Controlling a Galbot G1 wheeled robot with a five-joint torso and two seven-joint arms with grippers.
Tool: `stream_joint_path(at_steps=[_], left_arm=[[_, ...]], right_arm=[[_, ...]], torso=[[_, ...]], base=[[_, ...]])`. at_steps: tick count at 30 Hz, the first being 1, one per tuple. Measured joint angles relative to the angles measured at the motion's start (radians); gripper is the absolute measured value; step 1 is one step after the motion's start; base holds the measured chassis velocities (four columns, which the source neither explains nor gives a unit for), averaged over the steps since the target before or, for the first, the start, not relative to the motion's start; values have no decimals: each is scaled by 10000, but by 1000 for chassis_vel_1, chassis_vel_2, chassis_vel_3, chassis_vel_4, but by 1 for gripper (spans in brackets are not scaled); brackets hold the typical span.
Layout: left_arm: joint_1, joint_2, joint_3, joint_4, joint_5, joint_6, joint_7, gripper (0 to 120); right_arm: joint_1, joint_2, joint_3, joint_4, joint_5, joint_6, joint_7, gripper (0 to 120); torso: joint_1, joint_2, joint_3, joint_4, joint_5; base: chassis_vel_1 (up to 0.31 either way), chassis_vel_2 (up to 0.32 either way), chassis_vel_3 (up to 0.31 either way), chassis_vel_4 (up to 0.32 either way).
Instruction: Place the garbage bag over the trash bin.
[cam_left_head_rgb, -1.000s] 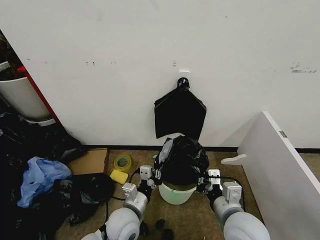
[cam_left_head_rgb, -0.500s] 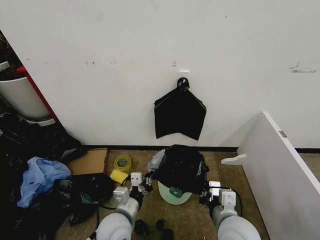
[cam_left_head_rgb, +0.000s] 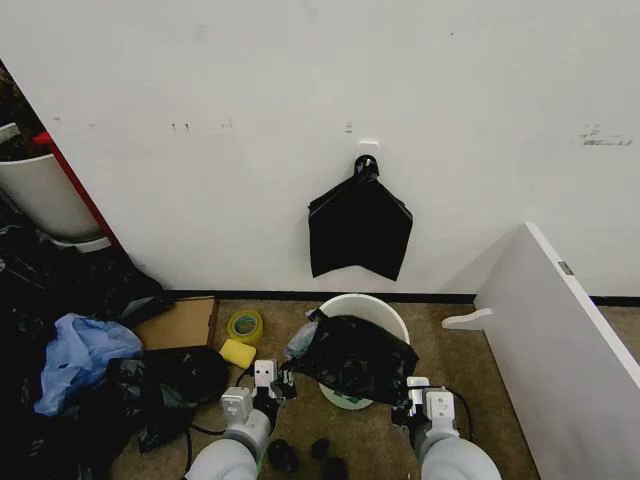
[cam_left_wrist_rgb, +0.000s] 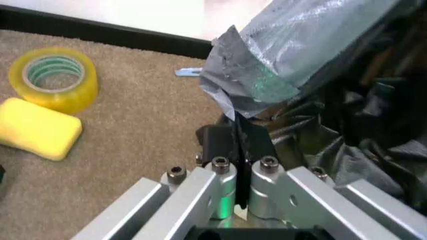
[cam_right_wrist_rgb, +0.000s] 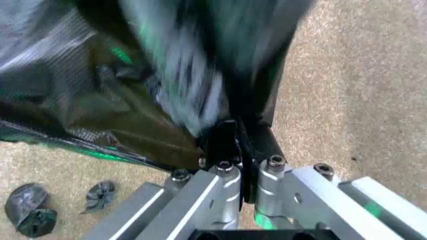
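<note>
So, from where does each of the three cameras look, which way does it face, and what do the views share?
Head view: from the robot's head, facing forward and down at the round cream-white plastic trash bin by the wall; both arms show, left gripper and right gripper.
Left wrist view: from the left wrist, along the left gripper shut on the crinkled glossy black garbage bag, yellow tape roll beside.
Right wrist view: from the right wrist, along the right gripper shut on the bag.
Shared: all three show the bag.
</note>
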Motion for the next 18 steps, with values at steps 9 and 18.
stream_joint_path(at_steps=[9,18], left_arm=[[-673,-129,179,776,-123,227,-162,0],[-1381,-801,413,1738,256,85,-167,0]], right_arm=[[536,43,-201,-629,38,0,-63,0],[696,68,-98,-994,31,12,-392,0]], torso=[[0,0,1,0,0],[0,0,1,-1,-1]], base=[[0,0,0,0],[0,0,0,0]])
